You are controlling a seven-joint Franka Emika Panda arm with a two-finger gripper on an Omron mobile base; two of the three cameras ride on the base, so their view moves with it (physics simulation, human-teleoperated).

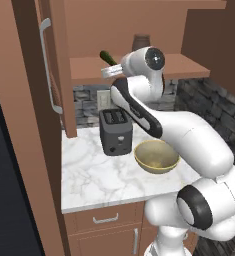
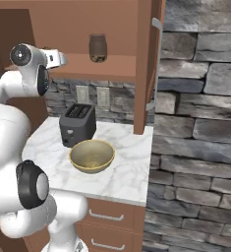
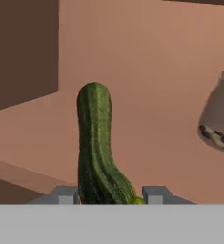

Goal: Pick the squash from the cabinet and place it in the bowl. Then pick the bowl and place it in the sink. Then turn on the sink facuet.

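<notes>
One white marble counter (image 1: 96, 182) carries the room's loose things: a dark toaster (image 1: 116, 131) toward the stone back wall and, just in front of it, the yellowish bowl (image 1: 156, 156), sitting empty. Above the toaster a plain wooden shelf of the cabinet (image 1: 49, 75) stands open, its silver bar handle (image 1: 47, 65) on the door swung out over the counter's edge. Low drawers sit under the marble. The squash (image 3: 96, 147) is at shelf height beside a brown glass jar (image 2: 98, 47) — its dark green body runs between the two fingertips of the gripper (image 3: 108, 195), which sit either side of it; whether they press it I cannot tell.
</notes>
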